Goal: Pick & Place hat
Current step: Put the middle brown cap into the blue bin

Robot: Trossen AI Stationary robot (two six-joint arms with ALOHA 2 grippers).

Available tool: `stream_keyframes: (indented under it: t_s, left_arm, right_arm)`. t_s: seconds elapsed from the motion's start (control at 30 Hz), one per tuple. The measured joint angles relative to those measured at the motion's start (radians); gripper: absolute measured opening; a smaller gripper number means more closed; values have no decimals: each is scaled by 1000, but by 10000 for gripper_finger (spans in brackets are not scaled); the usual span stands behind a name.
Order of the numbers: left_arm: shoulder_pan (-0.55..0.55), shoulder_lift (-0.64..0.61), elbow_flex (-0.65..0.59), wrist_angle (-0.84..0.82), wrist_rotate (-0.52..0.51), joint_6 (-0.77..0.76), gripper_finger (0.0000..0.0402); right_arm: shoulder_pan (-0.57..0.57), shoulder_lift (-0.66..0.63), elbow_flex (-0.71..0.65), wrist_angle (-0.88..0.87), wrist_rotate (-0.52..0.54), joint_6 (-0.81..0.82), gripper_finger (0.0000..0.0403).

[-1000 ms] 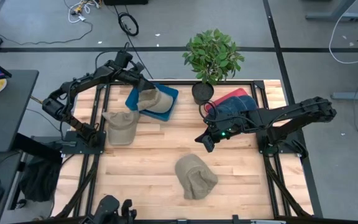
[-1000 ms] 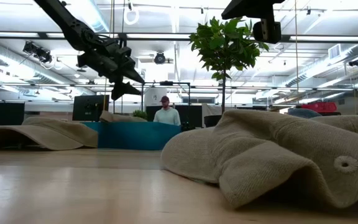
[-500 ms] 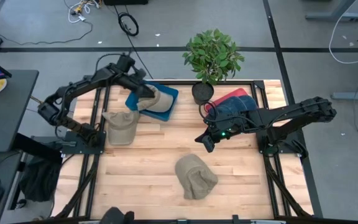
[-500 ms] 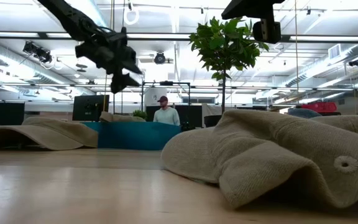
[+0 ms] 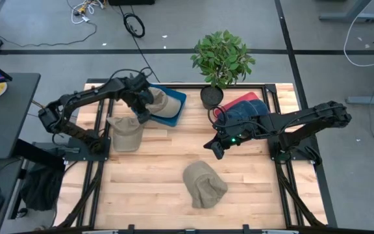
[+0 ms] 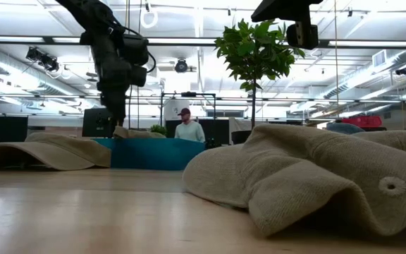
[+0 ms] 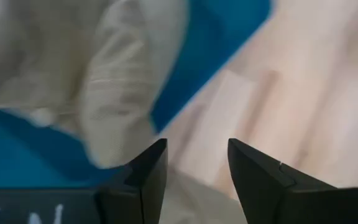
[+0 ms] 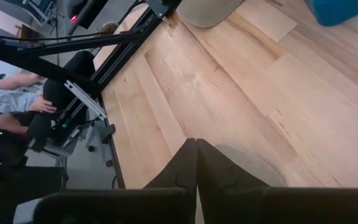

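Note:
A tan hat (image 5: 164,105) lies on a blue tray (image 5: 179,97) at the table's far side. A second tan cap (image 5: 125,133) lies flat on the wood, left of the tray. A third tan hat (image 5: 204,184) sits crumpled in the table's near middle, large in the low view (image 6: 309,176). My left gripper (image 5: 141,112) is open and points down over the tray's near-left corner, between the hat on the tray (image 7: 123,81) and the flat cap. My right gripper (image 5: 214,149) hangs shut above the table's middle, touching nothing.
A potted plant (image 5: 221,62) stands at the far edge. A blue hat lies on a red tray to its right, under the right arm. A person (image 6: 188,128) sits beyond the table. Bare wood (image 5: 154,169) lies between the hats.
My left gripper has moved from above the tray's far side toward the near edge and downward. It has tipped from a slant to pointing straight down at the tray's near-left corner. The hats and the right arm have stayed put.

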Motion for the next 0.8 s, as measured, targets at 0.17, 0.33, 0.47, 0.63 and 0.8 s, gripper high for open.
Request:
stream_keyframes:
  t_s: [0.17, 0.33, 0.47, 0.63, 0.8]
  left_arm:
    - [-2, 0, 0, 6, -127, -18, 165]
    - [-1, 0, 0, 34, -177, -27, 165]
    - [-1, 0, 0, 40, -176, -44, 165]
    - [-3, 21, 0, 41, -253, -45, 165]
    - [-1, 71, 0, 42, -329, -45, 165]
  right_arm:
    - [0, 0, 0, 0, 0, -1, 6]
    - [0, 0, 0, 0, 0, -10, 6]
    - [0, 0, 0, 0, 0, -23, 6]
    - [0, 0, 0, 0, -1, -42, 6]
    - [0, 0, 0, -1, -2, -60, 6]
